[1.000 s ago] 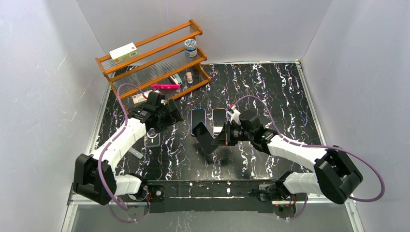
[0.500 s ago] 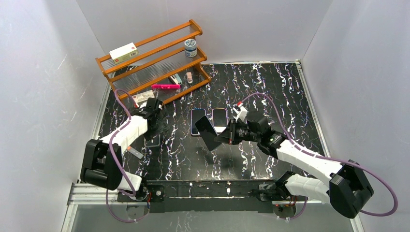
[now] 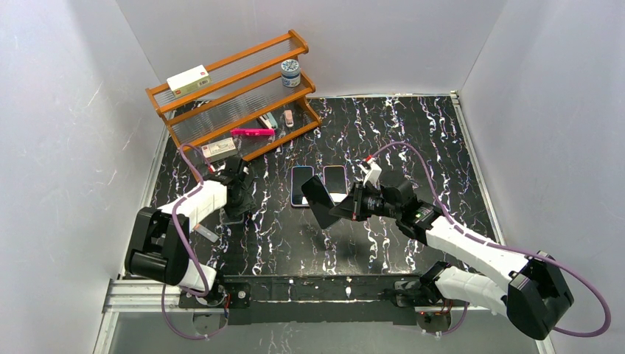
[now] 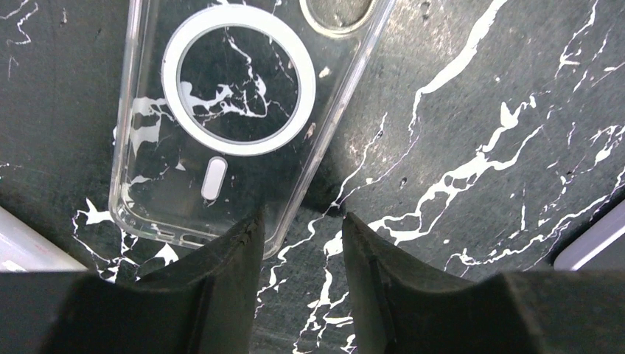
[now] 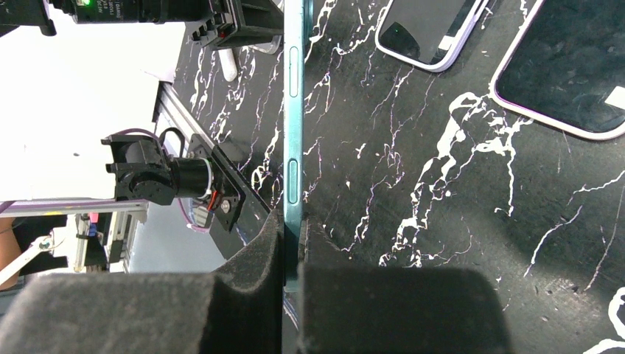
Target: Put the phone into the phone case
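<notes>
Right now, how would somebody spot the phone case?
Start at the wooden rack at back left, then come forward to the left gripper. The clear phone case lies flat at its fingertips. Unlike the dark phones nearby, it's see-through with a white ring.

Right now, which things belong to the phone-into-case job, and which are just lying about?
Job: phone pinched in the right claw; clear case, left claw at its corner.
Lying about: flat phone; second flat phone; wooden rack with white box, jar, pink item.
</notes>
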You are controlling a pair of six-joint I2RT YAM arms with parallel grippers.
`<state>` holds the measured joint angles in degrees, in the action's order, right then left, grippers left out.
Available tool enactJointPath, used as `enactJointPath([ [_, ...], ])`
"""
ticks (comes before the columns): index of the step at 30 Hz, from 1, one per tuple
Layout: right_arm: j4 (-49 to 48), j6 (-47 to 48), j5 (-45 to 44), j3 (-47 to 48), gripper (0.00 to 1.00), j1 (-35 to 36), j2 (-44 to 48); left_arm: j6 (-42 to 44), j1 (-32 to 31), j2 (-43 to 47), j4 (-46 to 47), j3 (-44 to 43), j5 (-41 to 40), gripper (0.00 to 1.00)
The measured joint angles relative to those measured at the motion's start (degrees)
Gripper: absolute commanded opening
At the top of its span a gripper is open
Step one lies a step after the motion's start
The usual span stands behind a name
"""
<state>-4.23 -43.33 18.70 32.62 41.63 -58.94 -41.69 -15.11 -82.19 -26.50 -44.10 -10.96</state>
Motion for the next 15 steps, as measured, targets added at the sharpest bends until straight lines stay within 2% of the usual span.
enactJointPath([
  [4, 0.0, 0.0, -0.2, -0.6, 0.01, 0.0, 0.3, -0.1, 0.0, 0.2, 0.7, 0.6, 1.9, 0.17],
  [8, 0.2, 0.0, -0.4, -0.7, 0.01, 0.0, 0.3, -0.6, 0.3, 1.6, 1.2, 1.9, 4.5, 0.02],
  [9, 0.1, 0.0, -0.4, -0.7, 0.01, 0.0, 0.3, -0.9, 0.3, 2.3, 1.3, 2.5, 5.7, 0.00],
  [15, -0.3, 0.0, -0.4, -0.7, 0.01, 0.0, 0.3, -3.1, -0.7, 5.9, 1.0, 4.8, 11.6, 0.00],
])
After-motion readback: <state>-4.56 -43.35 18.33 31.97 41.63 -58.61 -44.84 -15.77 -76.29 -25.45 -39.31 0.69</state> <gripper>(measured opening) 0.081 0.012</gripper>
